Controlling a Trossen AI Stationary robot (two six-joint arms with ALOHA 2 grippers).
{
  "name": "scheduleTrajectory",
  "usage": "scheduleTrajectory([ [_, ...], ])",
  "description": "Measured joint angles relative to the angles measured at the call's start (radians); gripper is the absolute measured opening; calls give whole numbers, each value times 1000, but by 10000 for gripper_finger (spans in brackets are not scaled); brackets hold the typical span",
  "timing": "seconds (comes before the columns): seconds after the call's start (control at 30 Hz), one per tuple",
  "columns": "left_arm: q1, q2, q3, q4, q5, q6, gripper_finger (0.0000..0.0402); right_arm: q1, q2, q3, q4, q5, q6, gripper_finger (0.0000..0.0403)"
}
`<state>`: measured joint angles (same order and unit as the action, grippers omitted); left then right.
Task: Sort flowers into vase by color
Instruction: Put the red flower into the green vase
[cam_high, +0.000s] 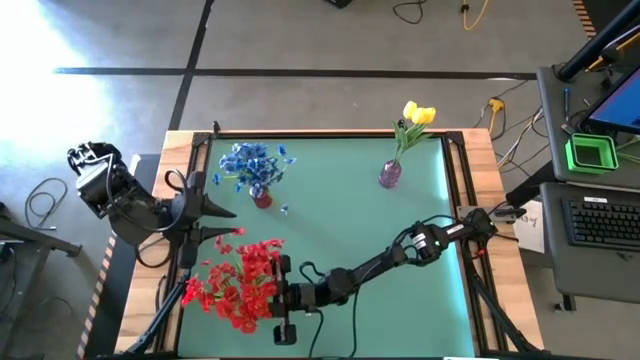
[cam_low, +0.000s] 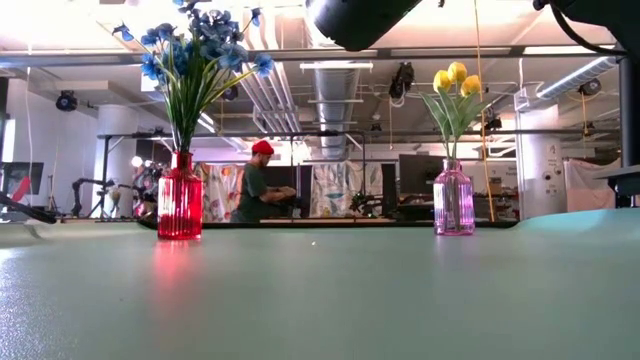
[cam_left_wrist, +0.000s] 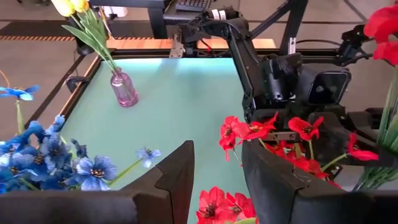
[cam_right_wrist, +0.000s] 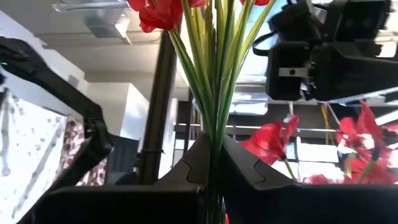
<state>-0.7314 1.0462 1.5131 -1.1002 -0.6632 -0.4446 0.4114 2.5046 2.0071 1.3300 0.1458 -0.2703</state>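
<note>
The red flowers (cam_high: 240, 282) are bunched near the table's near-left corner, with my right gripper (cam_right_wrist: 214, 155) shut on their green stems. My right arm reaches there from the right side. My left gripper (cam_left_wrist: 217, 168) is open, just to the far left of the red blooms (cam_left_wrist: 261, 127), touching nothing. The blue flowers (cam_high: 255, 165) stand with their stems in a red vase (cam_low: 180, 208). The yellow buds (cam_high: 418, 113) stand in a purple vase (cam_high: 390, 175). The low view shows neither gripper. My right gripper pinches the bunch of green stems (cam_right_wrist: 214, 112) between its two fingers, below the red blooms. The fingers lie across the stems, coming from the table's right side. The stems rise out of the hold and fan out. Their lower ends are hidden by the gripper.
The red vase (cam_high: 262, 198) stands far-left of centre and the purple vase (cam_low: 453, 205) at the far right. Bare green mat (cam_high: 360, 230) lies between them and the near edge. A person stands in the room beyond the table (cam_low: 262, 180).
</note>
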Motion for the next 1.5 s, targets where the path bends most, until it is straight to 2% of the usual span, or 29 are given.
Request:
scheduleTrajectory([
  [0.6,-8,0,0,1,-5,3,123,-17,0,16,-17,-16,-9,17],
  [0.8,-8,0,0,4,-9,12,123,-35,0,16,-66,-55,62,17],
  [1.5,-8,0,0,9,-10,18,123,-40,0,13,-77,-68,74,17],
])
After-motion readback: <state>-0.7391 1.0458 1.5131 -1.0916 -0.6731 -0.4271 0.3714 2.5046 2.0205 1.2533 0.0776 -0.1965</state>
